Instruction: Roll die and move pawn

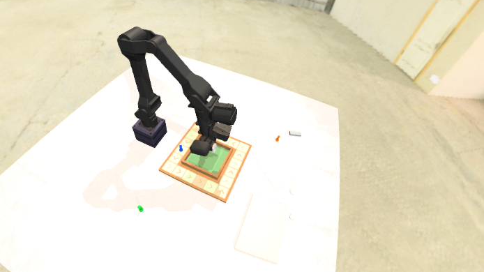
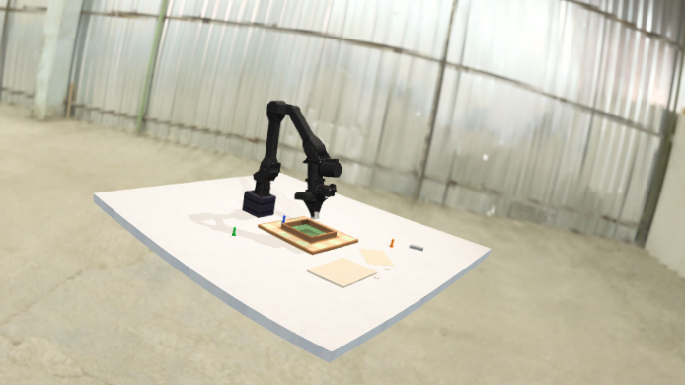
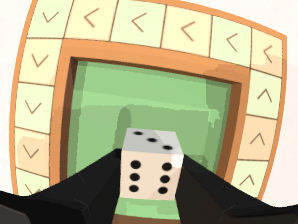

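My gripper (image 3: 149, 159) (image 1: 210, 147) (image 2: 315, 214) is shut on a white die (image 3: 148, 163) (image 1: 213, 146) with black pips. It holds the die a little above the green dice tray (image 3: 107, 103) (image 1: 217, 163) (image 2: 309, 229), over the tray's side nearest the arm's base. The board (image 1: 199, 183) (image 2: 323, 245) (image 3: 133, 23) has a ring of pale squares with arrows around the tray. A blue pawn (image 1: 180, 148) (image 2: 283, 219) stands on a square of the ring on the side toward the arm's base.
A green pawn (image 1: 140, 208) (image 2: 233, 231) and an orange pawn (image 1: 277, 138) (image 2: 391, 243) stand on the table off the board. A small grey block (image 1: 294, 133) (image 2: 416, 247) lies past the orange pawn. Two flat pale sheets (image 1: 262, 228) (image 2: 342, 271) lie near the board.
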`<control>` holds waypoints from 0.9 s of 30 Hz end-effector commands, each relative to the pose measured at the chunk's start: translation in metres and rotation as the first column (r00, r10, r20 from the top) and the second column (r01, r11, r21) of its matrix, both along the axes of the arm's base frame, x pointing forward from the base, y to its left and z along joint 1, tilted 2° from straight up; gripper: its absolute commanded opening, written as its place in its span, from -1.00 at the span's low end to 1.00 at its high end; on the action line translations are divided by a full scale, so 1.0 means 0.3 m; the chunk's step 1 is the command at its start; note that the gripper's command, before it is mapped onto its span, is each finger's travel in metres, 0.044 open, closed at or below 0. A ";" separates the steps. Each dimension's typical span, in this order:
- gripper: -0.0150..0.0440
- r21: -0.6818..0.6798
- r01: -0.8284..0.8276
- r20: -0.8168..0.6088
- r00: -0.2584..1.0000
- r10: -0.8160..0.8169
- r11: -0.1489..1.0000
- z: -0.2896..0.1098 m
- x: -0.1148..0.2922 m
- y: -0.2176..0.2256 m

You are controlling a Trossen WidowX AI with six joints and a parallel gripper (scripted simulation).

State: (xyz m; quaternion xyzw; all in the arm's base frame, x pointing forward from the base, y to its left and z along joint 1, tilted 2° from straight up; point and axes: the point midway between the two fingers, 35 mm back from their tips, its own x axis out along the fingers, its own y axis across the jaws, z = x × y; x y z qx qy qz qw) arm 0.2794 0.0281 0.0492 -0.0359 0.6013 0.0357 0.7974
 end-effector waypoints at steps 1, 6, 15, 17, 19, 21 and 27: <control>-0.49 0.014 0.003 0.136 0.991 -0.004 1.000 -0.016 0.005 0.001; -0.49 0.031 -0.003 0.300 0.954 -0.006 1.000 -0.023 0.015 0.001; -0.49 0.058 -0.019 0.567 0.824 -0.017 0.998 -0.024 0.019 0.003; -0.49 0.060 -0.020 0.585 0.811 -0.018 0.998 -0.022 0.017 0.003; -0.49 0.060 -0.020 0.585 0.811 -0.018 0.998 -0.022 0.017 0.003; -0.49 0.060 -0.020 0.585 0.811 -0.018 0.998 -0.024 0.028 0.006; -0.49 0.060 -0.020 0.585 0.811 -0.018 0.998 0.024 -0.008 0.000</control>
